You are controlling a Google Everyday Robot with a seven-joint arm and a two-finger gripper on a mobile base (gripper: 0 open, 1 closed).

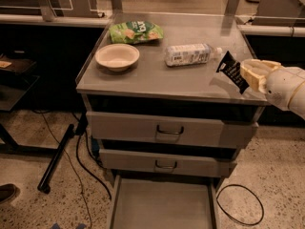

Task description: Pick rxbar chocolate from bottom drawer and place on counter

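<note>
My gripper (pixel 247 75) comes in from the right, its cream fingers (pixel 255 72) shut on the rxbar chocolate (pixel 232 71), a small flat black wrapper with white lettering. The bar is held tilted just above the right front part of the counter (pixel 157 78), the grey steel top of the cabinet. The bottom drawer (pixel 162 205) is pulled open below, its plain grey floor bare.
On the counter lie a clear plastic bottle (pixel 190 54) on its side, a cream bowl (pixel 117 57) and a green snack bag (pixel 136 31). Two shut handled drawers (pixel 169 130) sit above the open one. Cables (pixel 240 209) lie on the floor.
</note>
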